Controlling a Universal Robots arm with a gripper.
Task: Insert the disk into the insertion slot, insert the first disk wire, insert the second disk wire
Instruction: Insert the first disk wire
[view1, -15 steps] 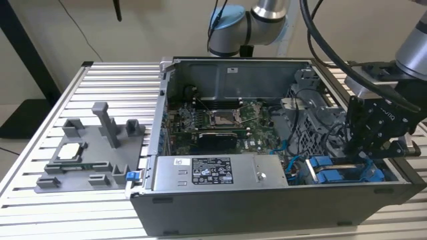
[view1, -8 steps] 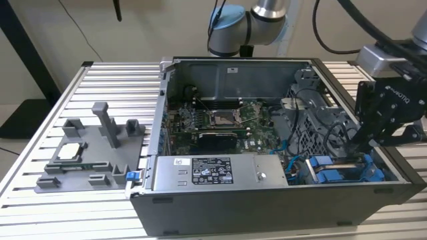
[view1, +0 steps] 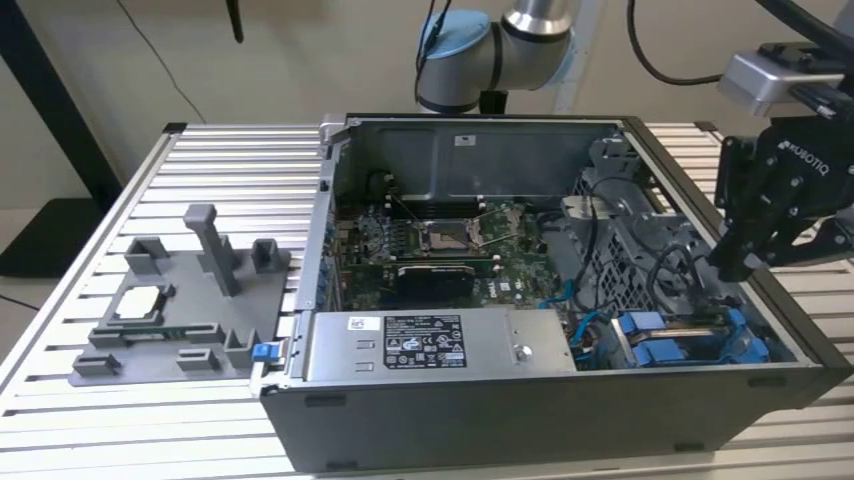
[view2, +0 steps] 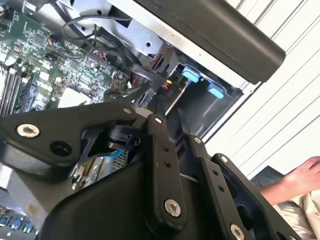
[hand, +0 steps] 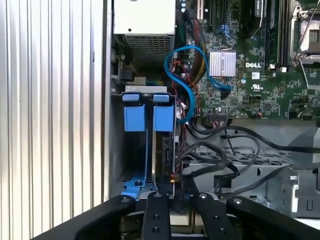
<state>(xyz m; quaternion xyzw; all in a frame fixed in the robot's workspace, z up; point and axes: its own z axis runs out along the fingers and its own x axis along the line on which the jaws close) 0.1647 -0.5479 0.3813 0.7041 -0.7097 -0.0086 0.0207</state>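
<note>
Exterior view: jaws, black, hung over the open computer case (view1: 507, 400) at its wall on the exterior view's right, pointing down. Insertion slot (view1: 667, 350), grey with blue plastic, lies just below them. Slatted surface (view1: 200, 160) and grey fixture tray (view1: 174, 310) lie well apart from them. Second wrist view: two blue tabs (view2: 191, 75) beyond the jaws, green board (view2: 65, 70) off to one side, a person's hand (view2: 300, 180) outside the case. First wrist view: disk (hand: 163, 150) on edge in the slot, directly ahead of the jaws. Black cables (hand: 220, 150) and a blue cable (hand: 182, 85) run just beside it. Jaws spread.
</note>
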